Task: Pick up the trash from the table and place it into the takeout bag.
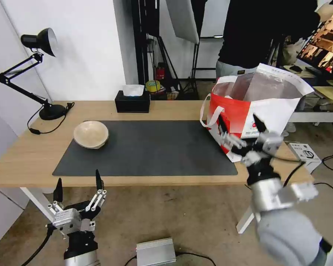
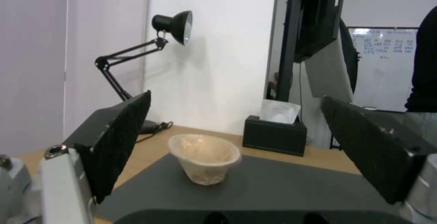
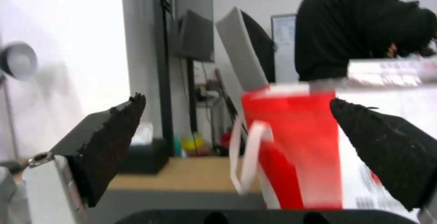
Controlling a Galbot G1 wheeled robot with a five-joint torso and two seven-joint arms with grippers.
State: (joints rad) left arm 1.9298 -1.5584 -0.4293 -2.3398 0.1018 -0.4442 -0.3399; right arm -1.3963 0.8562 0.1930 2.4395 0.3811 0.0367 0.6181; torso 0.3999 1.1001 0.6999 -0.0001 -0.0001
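Trash remaining on the table (image 1: 22, 155): one beige bowl (image 1: 91, 134), left of centre in the head view, upright on the left end of the dark grey mat (image 1: 151, 147). My left gripper (image 1: 78, 185), lower left, is held above table height, short of the near edge, fingers spread, holding nothing. Upper middle sits a black tissue box (image 1: 132, 102). My right gripper (image 1: 239, 125), at right, is open and empty before the red-and-white takeout bag (image 1: 248, 111). Its small round logo and print are too small to read.
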